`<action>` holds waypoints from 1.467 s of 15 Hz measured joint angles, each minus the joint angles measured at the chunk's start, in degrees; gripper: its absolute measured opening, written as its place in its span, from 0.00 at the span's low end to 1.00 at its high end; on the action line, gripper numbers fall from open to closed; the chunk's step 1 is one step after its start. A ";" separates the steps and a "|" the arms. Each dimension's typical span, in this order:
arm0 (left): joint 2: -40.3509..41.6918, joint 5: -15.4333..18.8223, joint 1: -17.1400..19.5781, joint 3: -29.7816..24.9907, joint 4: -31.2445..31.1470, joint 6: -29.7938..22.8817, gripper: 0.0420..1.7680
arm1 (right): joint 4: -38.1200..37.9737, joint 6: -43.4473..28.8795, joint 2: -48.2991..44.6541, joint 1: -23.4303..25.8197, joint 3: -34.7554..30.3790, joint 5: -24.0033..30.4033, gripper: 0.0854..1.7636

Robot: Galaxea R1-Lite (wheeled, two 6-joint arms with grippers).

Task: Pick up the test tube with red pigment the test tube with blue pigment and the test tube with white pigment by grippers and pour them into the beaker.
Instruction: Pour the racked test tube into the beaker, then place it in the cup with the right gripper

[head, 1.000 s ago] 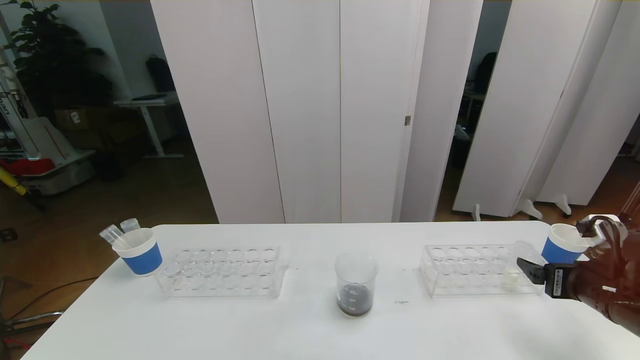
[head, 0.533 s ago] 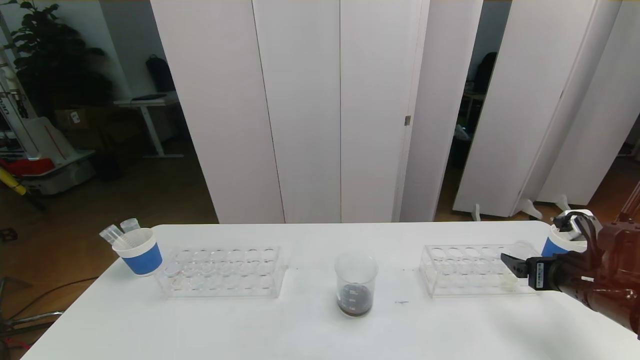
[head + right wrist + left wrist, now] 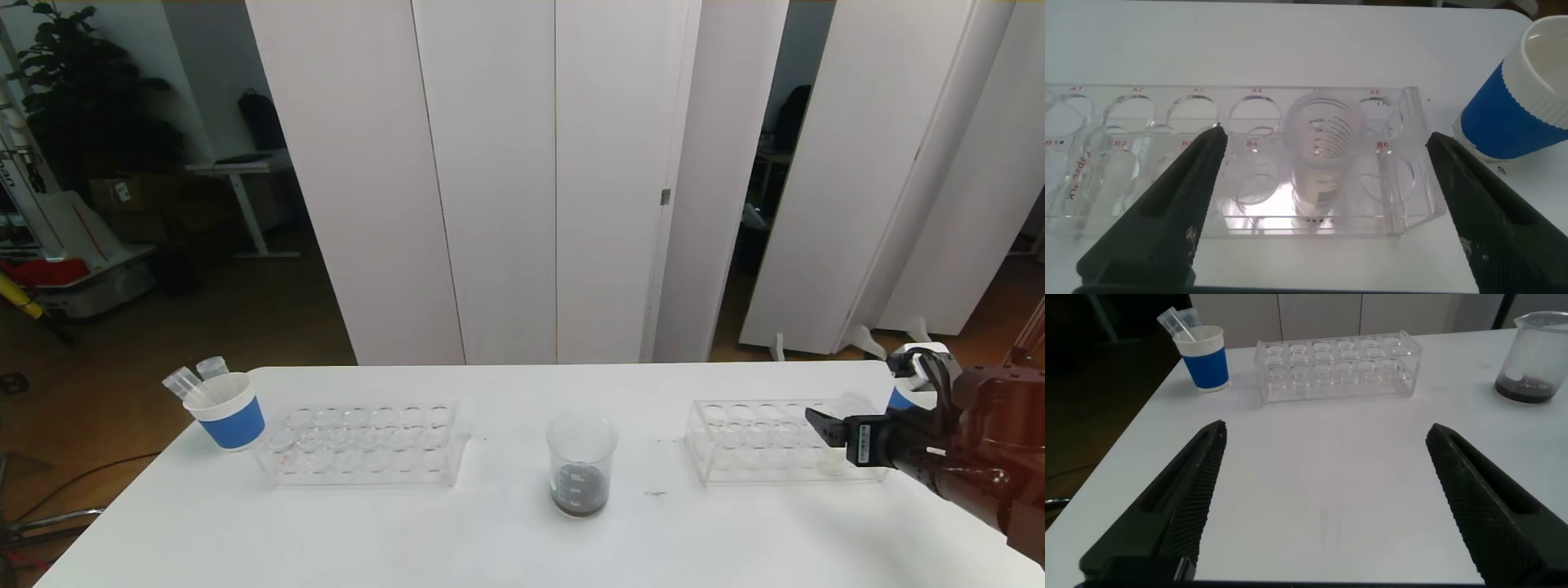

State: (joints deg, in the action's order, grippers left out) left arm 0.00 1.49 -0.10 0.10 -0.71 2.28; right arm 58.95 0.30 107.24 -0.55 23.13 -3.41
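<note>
The test tube with white pigment (image 3: pixel 1324 155) stands in the end of the right clear rack (image 3: pixel 1143 155), cream liquid low inside it. My right gripper (image 3: pixel 1324 135) is open, its jaws level with the tube on either side and not touching it. From the head, the right gripper (image 3: pixel 841 420) reaches over that rack's right end (image 3: pixel 759 441). The beaker (image 3: pixel 580 465) stands mid-table with dark liquid at its bottom. My left gripper (image 3: pixel 1325 427) hangs open and empty over bare table, with the left clear rack ahead of it. The test tubes with red and blue pigment are out of view.
A blue-and-white paper cup (image 3: pixel 229 412) with two clear tubes sits at the table's left, beside an empty rack (image 3: pixel 363 445). Another paper cup (image 3: pixel 1523 94) stands just past the right rack, partly hidden by my right arm in the head view.
My right gripper has moved left and forward over the right rack's end, bracketing the white tube and covering more of the paper cup. Its jaws stayed open.
</note>
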 joint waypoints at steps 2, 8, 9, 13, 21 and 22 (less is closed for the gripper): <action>0.00 0.00 0.00 0.00 0.00 0.00 0.99 | 1.35 0.43 1.19 -0.11 0.05 0.00 0.99; 0.00 0.00 0.00 0.00 0.00 0.00 0.99 | 2.78 0.18 3.06 0.00 0.94 -0.06 0.81; 0.00 0.00 0.00 0.00 0.00 0.00 0.99 | 2.71 -0.04 3.21 0.04 1.18 -0.09 0.60; 0.00 0.00 0.00 0.00 0.00 0.00 0.99 | 1.93 -1.88 3.56 0.11 1.97 0.24 0.36; 0.00 -0.01 0.00 0.00 0.00 -0.02 0.99 | 1.95 -2.23 3.17 0.11 1.97 0.96 0.29; 0.00 0.00 0.00 0.00 0.00 0.00 0.99 | 1.95 -2.23 3.04 0.22 1.97 1.00 0.29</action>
State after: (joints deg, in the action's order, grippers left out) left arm 0.00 1.49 -0.10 0.10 -0.71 2.28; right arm 60.90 -1.93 110.28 -0.33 25.10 -2.41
